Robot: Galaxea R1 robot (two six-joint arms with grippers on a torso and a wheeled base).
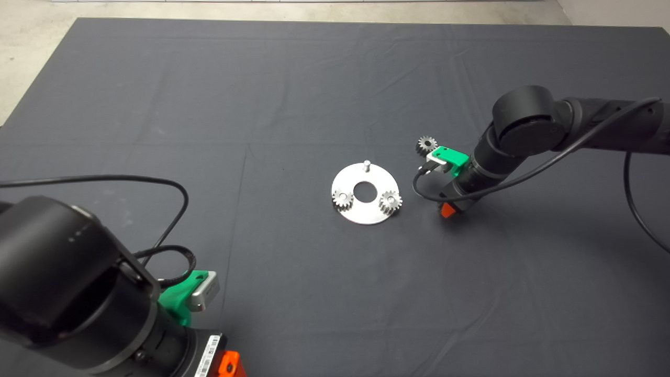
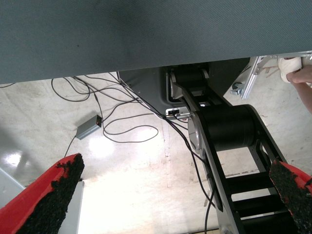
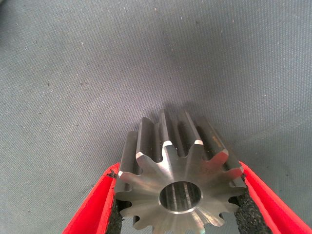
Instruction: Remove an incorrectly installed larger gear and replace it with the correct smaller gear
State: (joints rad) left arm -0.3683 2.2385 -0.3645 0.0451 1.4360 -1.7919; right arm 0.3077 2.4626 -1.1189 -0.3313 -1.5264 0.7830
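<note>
A round steel plate [image 1: 366, 213] lies mid-mat with two small gears [image 1: 342, 198] [image 1: 390, 201] on it and a bare pin [image 1: 367, 165] at its far edge. The larger gear [image 1: 426, 144], with a star-cut top, stands on the mat right of the plate. My right gripper [image 1: 447, 209] is low over the mat just right of the plate. In the right wrist view it [image 3: 178, 195] is shut on the smaller gear [image 3: 178, 170], which has a flat face and a plain round hole. My left gripper [image 2: 175, 170] is open and parked at the mat's lower left.
The dark mat [image 1: 293, 89] stretches bare beyond the plate. The right arm [image 1: 528, 125] reaches in from the right with a looping cable [image 1: 419, 188]. The left wrist view shows floor cables [image 2: 122, 126] and part of a person's leg [image 2: 303, 78].
</note>
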